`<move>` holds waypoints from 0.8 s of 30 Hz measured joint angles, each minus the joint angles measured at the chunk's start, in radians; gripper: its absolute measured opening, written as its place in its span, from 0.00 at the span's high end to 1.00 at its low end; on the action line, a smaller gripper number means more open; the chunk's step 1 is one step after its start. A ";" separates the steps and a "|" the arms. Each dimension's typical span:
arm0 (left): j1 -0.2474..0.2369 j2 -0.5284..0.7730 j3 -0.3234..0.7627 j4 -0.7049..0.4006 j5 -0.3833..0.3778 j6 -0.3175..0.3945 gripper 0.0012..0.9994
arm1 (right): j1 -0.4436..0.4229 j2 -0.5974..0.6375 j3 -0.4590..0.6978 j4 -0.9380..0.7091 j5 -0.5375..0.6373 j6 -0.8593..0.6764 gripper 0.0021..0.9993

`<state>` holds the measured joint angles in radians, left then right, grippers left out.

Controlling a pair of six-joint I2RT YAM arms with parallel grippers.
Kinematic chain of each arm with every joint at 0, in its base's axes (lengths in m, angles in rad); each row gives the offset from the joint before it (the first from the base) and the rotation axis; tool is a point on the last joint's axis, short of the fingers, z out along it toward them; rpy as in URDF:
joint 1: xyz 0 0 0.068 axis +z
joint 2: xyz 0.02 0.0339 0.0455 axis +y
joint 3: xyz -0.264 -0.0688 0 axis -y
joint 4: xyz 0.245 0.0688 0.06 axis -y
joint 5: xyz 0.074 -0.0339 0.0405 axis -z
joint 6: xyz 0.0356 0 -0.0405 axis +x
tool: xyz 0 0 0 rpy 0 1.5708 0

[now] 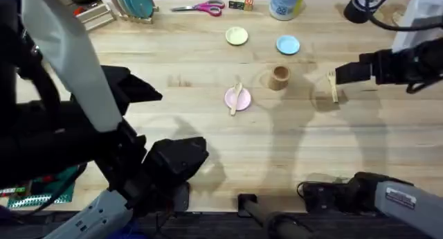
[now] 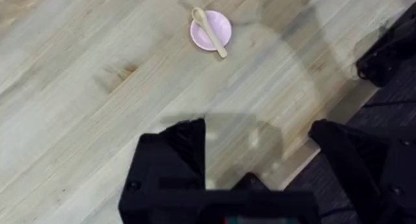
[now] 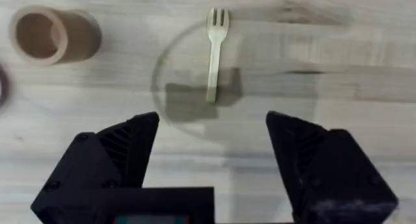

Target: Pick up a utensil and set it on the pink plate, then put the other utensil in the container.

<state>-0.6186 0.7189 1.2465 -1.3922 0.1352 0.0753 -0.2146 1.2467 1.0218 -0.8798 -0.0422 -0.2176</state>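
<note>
So the spoon (image 1: 237,99) is lying across the pink plate (image 1: 230,97) around the middle of the wooden surface (image 1: 208,149), bowl end up on the plate and the handle sticking out over the near rim onto the wood. In the left wrist view you can see the same thing, spoon (image 2: 209,32) laid diagonally over the pink plate (image 2: 221,28). The fork (image 1: 333,86) is flat on the surface off to the right of the little brown cup (image 1: 279,77), well apart from it, nothing touching it. The cup is standing upright, just behind and to the right of the pink plate. The right gripper (image 1: 339,74) is reaching in from the right side and sits right above the fork; from its own camera the jaws are spread wide with nothing in them, and the fork (image 3: 215,52) lies on the wood out in front of the gap, tines pointing away, with the cup (image 3: 52,34) off to one side. The left gripper (image 2: 260,152) is pulled back over the near left part of the surface, jaws wide open too and empty. Further back there's a yellow plate (image 1: 237,36), a blue plate (image 1: 288,44) and pink scissors (image 1: 201,7).
</note>
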 joint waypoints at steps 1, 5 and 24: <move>0.000 0.000 0.000 0.000 0.000 0.000 0.01 | 0.000 0.017 0.000 0.012 0.000 0.000 0.00; 0.000 0.000 0.000 0.000 0.000 0.000 0.01 | 0.000 0.089 0.000 0.065 0.000 0.004 0.00; 0.000 0.000 0.000 0.000 0.000 0.000 0.01 | 0.000 0.390 0.000 0.244 -0.026 0.004 0.00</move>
<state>-0.6186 0.7189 1.2465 -1.3918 0.1352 0.0753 -0.2146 1.6362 1.0218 -0.6358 -0.0682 -0.2139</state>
